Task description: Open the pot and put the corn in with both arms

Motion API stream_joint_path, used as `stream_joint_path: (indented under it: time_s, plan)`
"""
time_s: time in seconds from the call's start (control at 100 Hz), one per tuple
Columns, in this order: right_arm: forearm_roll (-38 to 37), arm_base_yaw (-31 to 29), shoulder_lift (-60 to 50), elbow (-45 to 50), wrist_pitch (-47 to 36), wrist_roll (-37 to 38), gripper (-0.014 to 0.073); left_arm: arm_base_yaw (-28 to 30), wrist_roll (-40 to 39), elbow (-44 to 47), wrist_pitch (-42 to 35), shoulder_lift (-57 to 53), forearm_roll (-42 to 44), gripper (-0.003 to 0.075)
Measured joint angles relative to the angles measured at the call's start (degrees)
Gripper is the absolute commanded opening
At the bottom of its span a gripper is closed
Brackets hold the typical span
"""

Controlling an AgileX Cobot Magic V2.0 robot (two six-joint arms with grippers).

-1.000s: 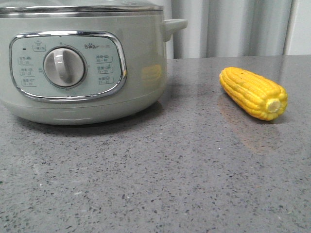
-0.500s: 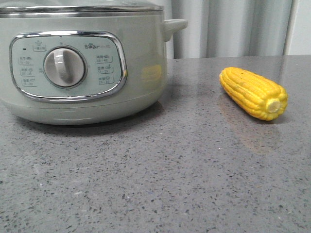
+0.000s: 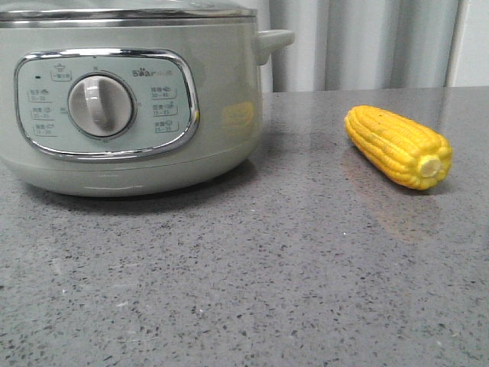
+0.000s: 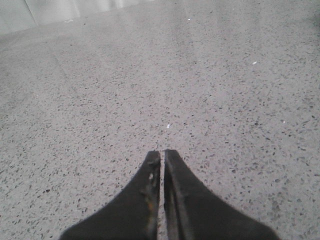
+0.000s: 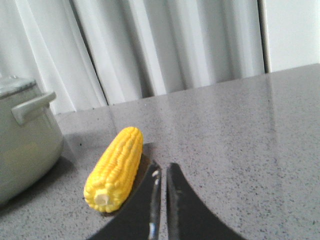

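Observation:
The pale sage-green pot [image 3: 130,99] stands at the left of the front view with its lid on, its grey dial [image 3: 101,105] facing me. It also shows in the right wrist view [image 5: 25,140]. The yellow corn [image 3: 399,147] lies on the grey countertop to the pot's right, stub end toward me. In the right wrist view the corn [image 5: 115,167] lies just beside my right gripper [image 5: 163,167], which is shut and empty. My left gripper [image 4: 162,154] is shut and empty over bare countertop. Neither gripper shows in the front view.
The speckled grey countertop [image 3: 267,267] stretches in front of the pot and corn. Pale curtains [image 3: 367,42] hang behind the table's far edge.

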Motion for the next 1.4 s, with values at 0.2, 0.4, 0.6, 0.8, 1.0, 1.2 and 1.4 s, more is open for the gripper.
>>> stream_joint_path:
  time_s: [0.2, 0.4, 0.6, 0.8, 1.0, 1.2, 1.4]
  plan:
    - [8.9, 0.0, 0.0, 0.0, 0.0, 0.0, -0.0052, 0.0, 0.0, 0.0, -9.8, 0.0, -27.8, -0.0018]
    - [17.8, 0.0, 0.0, 0.0, 0.5, 0.0, -0.0052, 0.0, -0.3, 0.0, -17.1, 0.0, -55.7, -0.0018]
    - [17.5, 0.0, 0.0, -5.2, 8.8, 0.0, -0.0052, 0.0, 0.7, -0.9, -14.3, 0.0, -57.4, -0.0018]
    - [11.2, 0.0, 2.7, -16.4, 24.0, -3.4, -0.005, -0.1, 10.2, -10.7, -0.4, 2.9, -48.8, -0.0017]
    - [4.1, 0.0, 8.3, -24.7, 33.7, -6.3, 0.006, -0.4, 24.3, -20.4, 8.3, 13.3, -47.6, 0.0167]
    - [2.3, 0.0, 12.4, -29.5, 34.7, -6.7, 0.042, -7.2, 31.6, -28.3, 8.1, 20.7, -49.2, 0.0442]
    - [2.3, 0.0, 14.7, -29.9, 33.8, -6.7, 0.0504, -17.3, 35.1, -34.2, 4.0, 31.3, -49.7, 0.0442]
